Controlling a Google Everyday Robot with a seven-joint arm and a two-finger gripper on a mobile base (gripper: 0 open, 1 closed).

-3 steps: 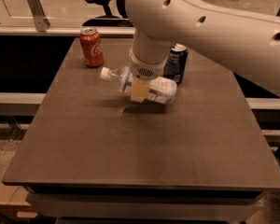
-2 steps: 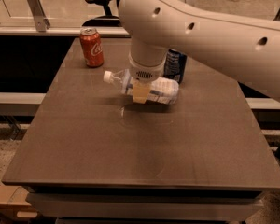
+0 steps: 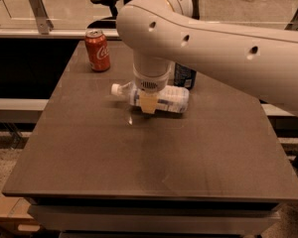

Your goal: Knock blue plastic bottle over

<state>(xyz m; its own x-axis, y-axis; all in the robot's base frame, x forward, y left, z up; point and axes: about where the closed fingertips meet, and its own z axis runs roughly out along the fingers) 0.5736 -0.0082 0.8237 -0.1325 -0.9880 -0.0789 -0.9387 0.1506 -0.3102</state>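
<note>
The blue plastic bottle [image 3: 171, 99] lies on its side near the middle of the dark table [image 3: 139, 157]. Its white cap [image 3: 117, 89] points left. It is clear and ribbed, with a white-and-blue label. My gripper [image 3: 149, 103] hangs from the white arm [image 3: 213, 38] straight over the bottle's middle. Its tan tip is in front of the bottle and hides part of it. The gripper's wrist covers the top of the bottle.
A red Coca-Cola can [image 3: 98, 50] stands upright at the table's back left. A dark blue soda can [image 3: 185, 76] stands just behind the bottle, partly hidden by the arm. A glass partition and an office chair [image 3: 105, 0] are behind the table.
The lying bottle and the gripper have shifted slightly down toward the table top. The arm's big link has swung further left across the top of the view.
</note>
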